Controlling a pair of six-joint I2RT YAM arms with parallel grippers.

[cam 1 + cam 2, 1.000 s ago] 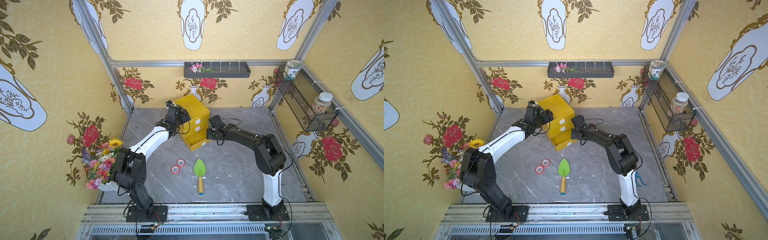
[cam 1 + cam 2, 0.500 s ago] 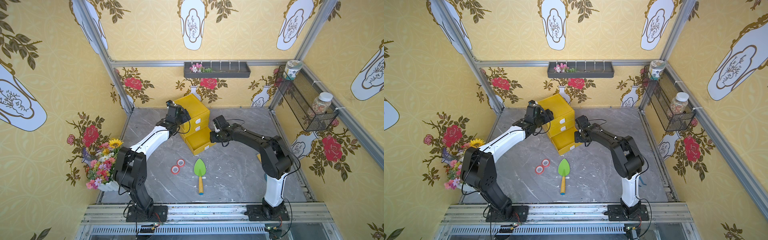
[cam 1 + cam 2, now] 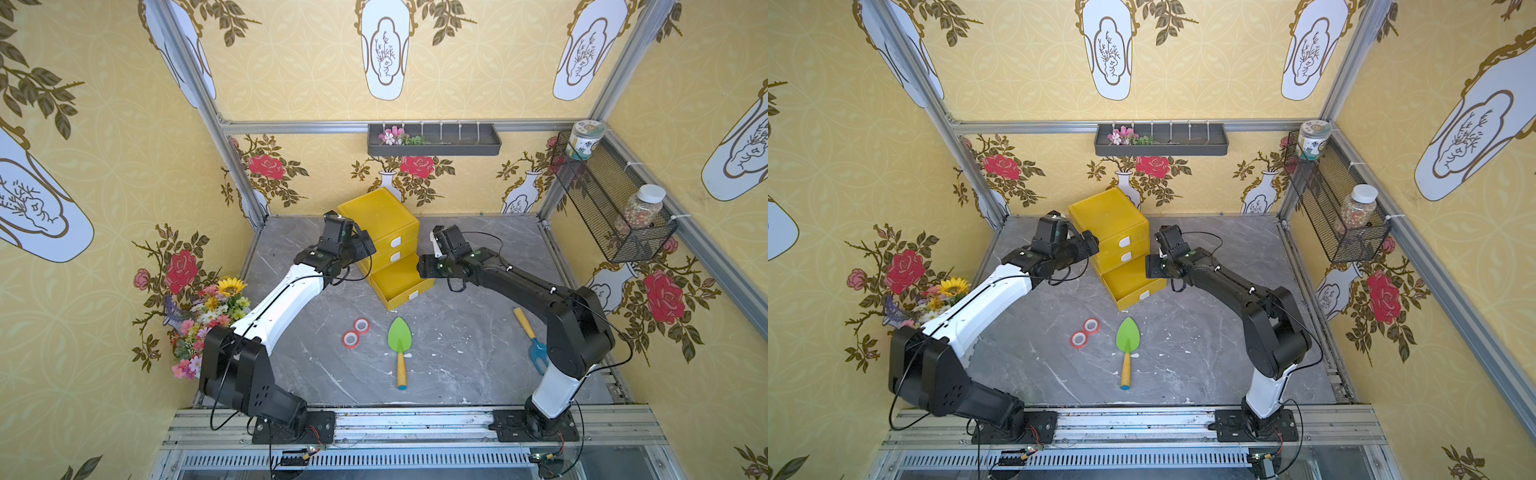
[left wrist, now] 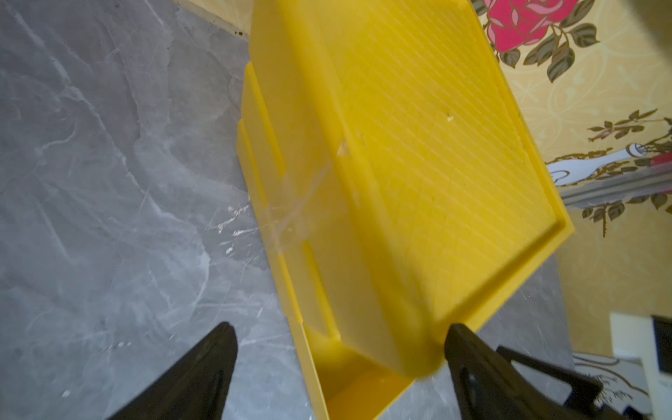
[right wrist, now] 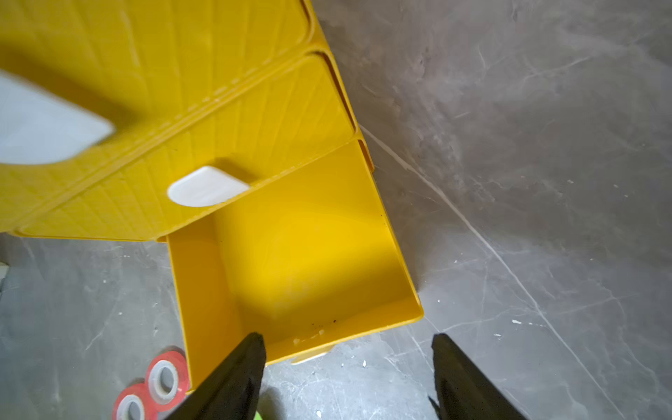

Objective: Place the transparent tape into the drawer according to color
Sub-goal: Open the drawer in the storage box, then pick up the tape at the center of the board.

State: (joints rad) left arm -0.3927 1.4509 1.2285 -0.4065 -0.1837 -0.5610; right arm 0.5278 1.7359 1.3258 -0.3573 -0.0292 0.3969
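Observation:
Two red-tinted transparent tape rolls (image 3: 361,325) (image 3: 350,339) lie side by side on the grey floor, in front of the yellow drawer cabinet (image 3: 380,218); they also show in the right wrist view as tape rolls (image 5: 167,376). The cabinet's bottom drawer (image 3: 400,283) (image 5: 309,254) is pulled out and empty. My left gripper (image 3: 366,248) (image 4: 340,331) is open at the cabinet's left side, a cabinet corner between its fingers. My right gripper (image 3: 424,266) (image 5: 347,338) is open just past the drawer's front right corner, holding nothing.
A green trowel (image 3: 400,336) lies right of the tapes. A blue hand fork (image 3: 530,336) lies by the right arm's base. A flower bouquet (image 3: 208,307) stands at the left wall, and a wire basket (image 3: 602,208) with jars hangs on the right wall.
The bottom drawer has slid further out of the cabinet. My right gripper has risen. Both grippers have opened wider.

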